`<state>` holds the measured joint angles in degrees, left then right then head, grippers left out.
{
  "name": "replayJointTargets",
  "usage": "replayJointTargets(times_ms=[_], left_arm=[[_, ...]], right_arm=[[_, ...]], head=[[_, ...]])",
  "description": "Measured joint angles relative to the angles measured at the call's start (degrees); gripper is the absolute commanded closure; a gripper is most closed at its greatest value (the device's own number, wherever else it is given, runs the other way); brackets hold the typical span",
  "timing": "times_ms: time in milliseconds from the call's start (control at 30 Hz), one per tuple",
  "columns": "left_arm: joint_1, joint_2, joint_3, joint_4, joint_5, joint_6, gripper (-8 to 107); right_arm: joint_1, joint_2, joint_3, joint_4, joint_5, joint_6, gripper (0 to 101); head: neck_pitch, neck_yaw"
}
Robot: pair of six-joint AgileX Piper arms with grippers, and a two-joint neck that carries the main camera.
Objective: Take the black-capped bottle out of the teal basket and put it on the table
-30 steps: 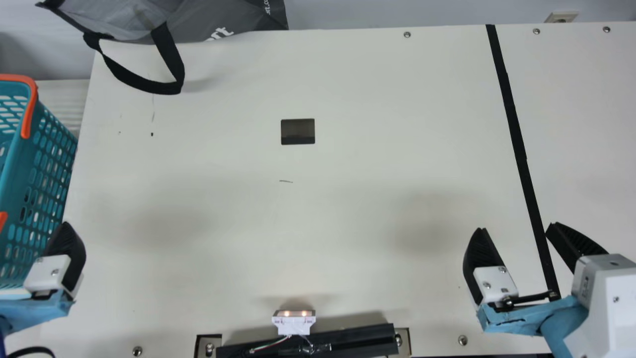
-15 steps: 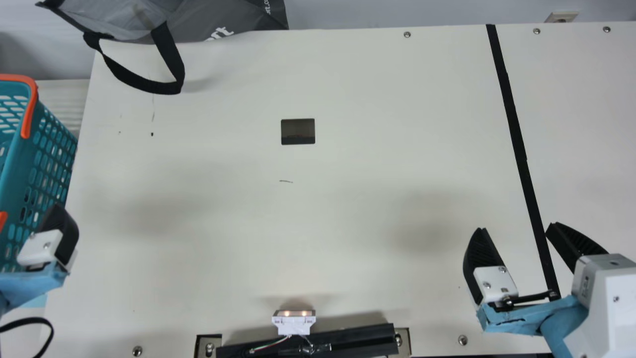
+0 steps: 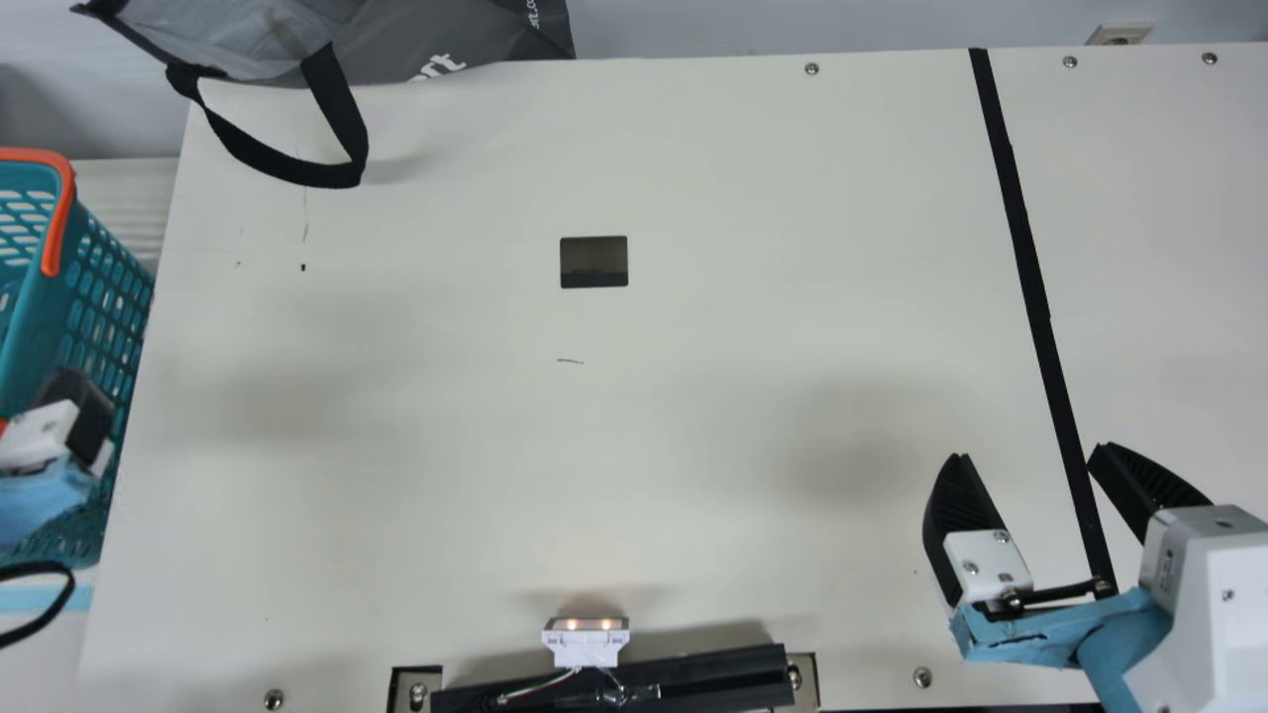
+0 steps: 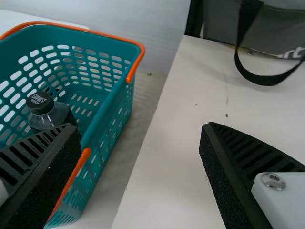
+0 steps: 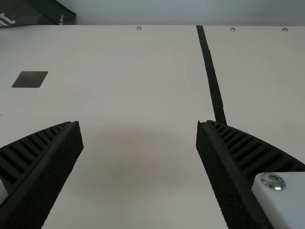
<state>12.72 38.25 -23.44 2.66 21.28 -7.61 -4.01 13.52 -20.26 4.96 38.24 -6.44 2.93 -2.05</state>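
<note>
The black-capped bottle [image 4: 50,116] sat cap-up in the teal basket [image 3: 25,327], at the main view's left edge, past one of the left fingers [image 4: 219,171], not between them. Those, the nearer pair, gaped wide, empty; so did the right fingers [image 3: 956,505], lower right.
</note>
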Motion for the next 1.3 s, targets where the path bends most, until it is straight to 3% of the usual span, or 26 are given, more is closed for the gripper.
replayJointTargets(times_ms=[800,1300], left_arm=[[16.26,15.84,-6.75,-19.62,-4.93,20.74,-8],[27.70,26.92,-12.10,-34.46,-3.08,39.24,-8]], right_arm=[[0.00,0.00,0.00,0.00,0.00,0.00,10],[0.00,0.00,0.00,0.04,-0.03,0.00,10]], head=[[0.00,0.00],[0.00,0.00]])
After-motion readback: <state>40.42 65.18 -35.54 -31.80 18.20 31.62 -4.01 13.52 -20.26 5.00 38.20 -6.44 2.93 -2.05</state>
